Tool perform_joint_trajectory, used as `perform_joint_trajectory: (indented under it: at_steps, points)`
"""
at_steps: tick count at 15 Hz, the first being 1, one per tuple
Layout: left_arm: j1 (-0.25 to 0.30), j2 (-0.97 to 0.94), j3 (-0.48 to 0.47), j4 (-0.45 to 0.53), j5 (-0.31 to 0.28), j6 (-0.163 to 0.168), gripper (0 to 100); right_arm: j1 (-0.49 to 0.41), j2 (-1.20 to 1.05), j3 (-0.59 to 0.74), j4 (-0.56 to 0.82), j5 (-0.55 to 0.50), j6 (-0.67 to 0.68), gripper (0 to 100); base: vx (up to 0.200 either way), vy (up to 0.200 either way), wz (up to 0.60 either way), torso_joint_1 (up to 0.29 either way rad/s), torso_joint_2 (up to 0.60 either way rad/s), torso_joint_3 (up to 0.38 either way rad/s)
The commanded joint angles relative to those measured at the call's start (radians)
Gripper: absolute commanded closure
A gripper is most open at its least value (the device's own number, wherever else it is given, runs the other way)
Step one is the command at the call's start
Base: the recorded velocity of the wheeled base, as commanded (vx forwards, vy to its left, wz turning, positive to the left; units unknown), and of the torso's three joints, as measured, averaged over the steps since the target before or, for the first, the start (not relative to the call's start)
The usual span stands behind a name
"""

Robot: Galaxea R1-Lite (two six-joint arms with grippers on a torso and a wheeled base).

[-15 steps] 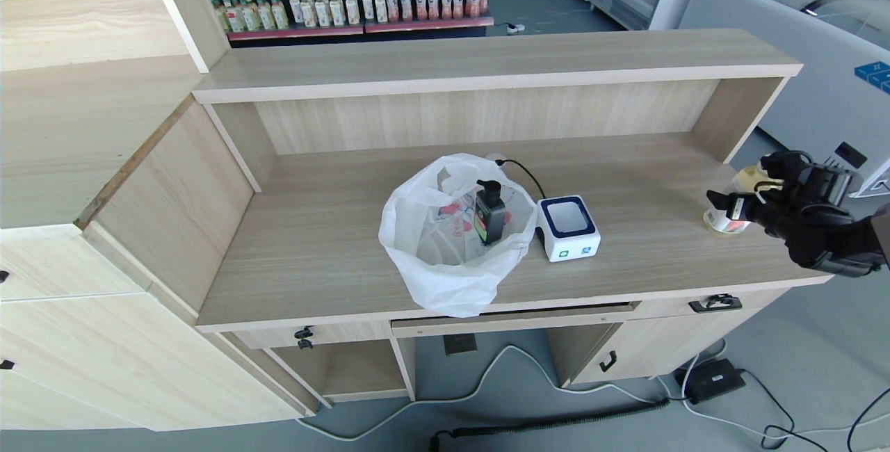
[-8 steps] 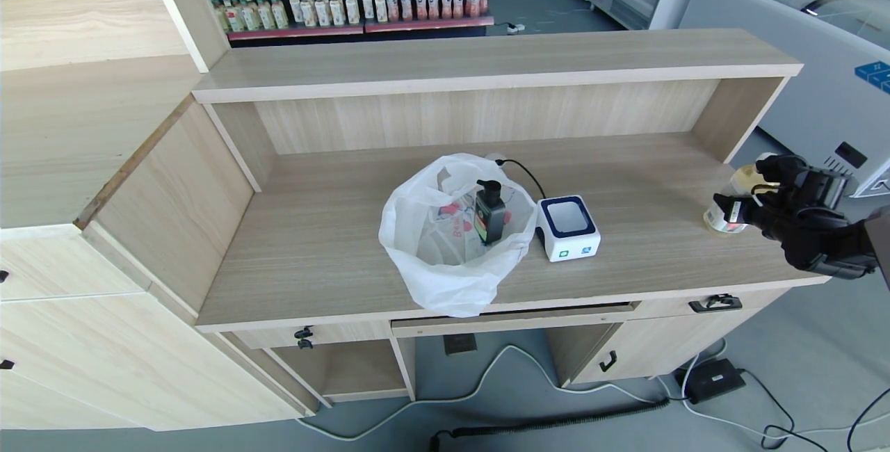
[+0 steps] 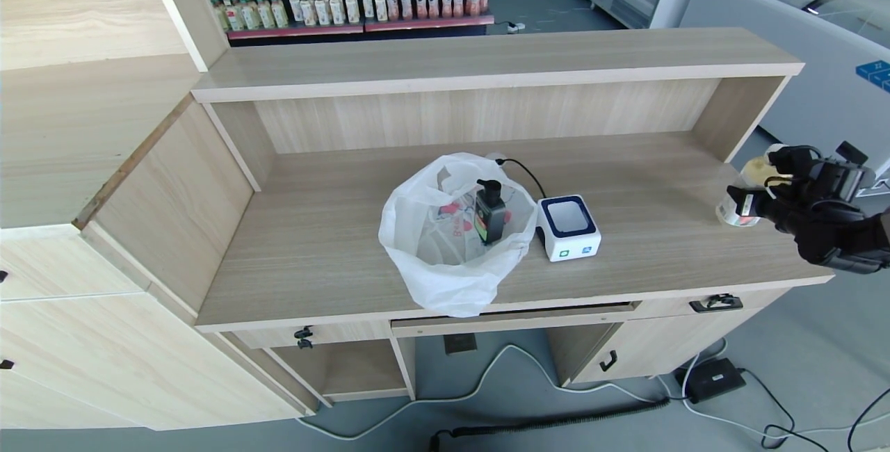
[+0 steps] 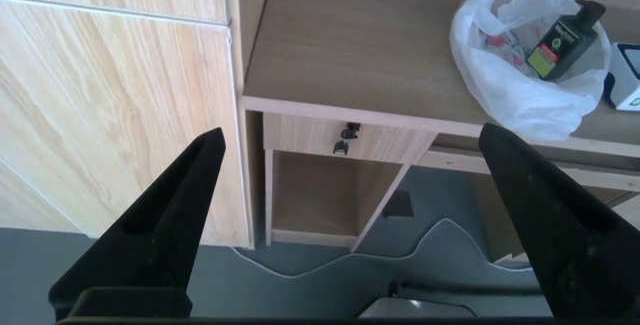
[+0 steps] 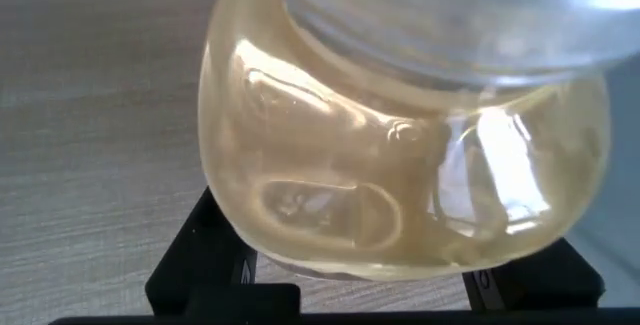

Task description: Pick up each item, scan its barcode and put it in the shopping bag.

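Bottle [image 3: 754, 175], clear-walled and rounded, holds a pale yellow liquid, with a lighter label band round its lower part. It sits at the far right end of the surface [image 3: 334, 243], tilted with its top leaning away from the bag. I cannot tell whether its base touches the wood. The right end effector [image 3: 768, 184], black and blocky, is closed on the bottle from the side. One finger lies across the lower body and the other sits near the top. In the right wrist view the curved wall is glossy, with bright reflections and a bubble-like oval in the liquid, and dark fingers show beneath it.

The surface is pale wood-grain laminate, flat and matte, with a raised back ledge and side panels of the same finish. Near its middle stands the bag [image 3: 431, 278], thin, white, crinkled plastic with its mouth open upward. Inside it a black pump bottle [image 3: 491, 215] with a red and green label stands upright among other packets. Just beside the bag, on the side nearer the held bottle, is the scanner [image 3: 567, 228], a small white box with rounded corners and a dark-framed square window on top. A black cable [image 3: 521, 170] runs from behind it.

The left end effector [image 4: 350, 135] hangs off the surface's left front corner, its two dark, wedge-shaped fingers spread wide with nothing between them.
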Motion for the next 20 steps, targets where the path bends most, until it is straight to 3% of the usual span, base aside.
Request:
perform_joint_trajectory:
  at_steps: [1,5,8,9,10,12,15,20]
  points:
    - [0.0,0.0,0.0,0.0,0.0,-0.001,0,-0.003,-0.194,0.13,0.011,0.027,0.027,100,0.0,0.0,0.0,0.0,0.0,0.0]
    - [0.0,0.0,0.0,0.0,0.0,-0.001,0,0.014,-0.631,0.496,0.111,0.309,0.246,100,0.0,0.0,0.0,0.0,0.0,0.0]
    - [0.0,0.0,0.0,0.0,0.0,-0.001,0,0.046,-0.987,0.783,0.123,0.846,0.473,100,0.0,0.0,0.0,0.0,0.0,0.0]
    - [0.0,0.0,0.0,0.0,0.0,-0.001,0,0.048,-1.065,0.857,0.122,0.984,0.499,100,0.0,0.0,0.0,0.0,0.0,0.0]
    - [0.0,0.0,0.0,0.0,0.0,-0.001,0,0.068,-1.132,0.918,0.123,1.053,0.508,100,0.0,0.0,0.0,0.0,0.0,0.0]
    - [0.0,0.0,0.0,0.0,0.0,-0.001,0,0.163,-1.221,1.004,0.123,1.082,0.525,100,0.0,0.0,0.0,0.0,0.0,0.0]
    - [0.0,0.0,0.0,0.0,0.0,-0.001,0,0.327,-1.304,1.026,0.122,1.084,0.619,100,0.0,0.0,0.0,0.0,0.0,0.0]
    - [0.0,0.0,0.0,0.0,0.0,-0.001,0,0.442,-1.359,1.001,0.12,1.085,0.725,100,0.0,0.0,0.0,0.0,0.0,0.0]
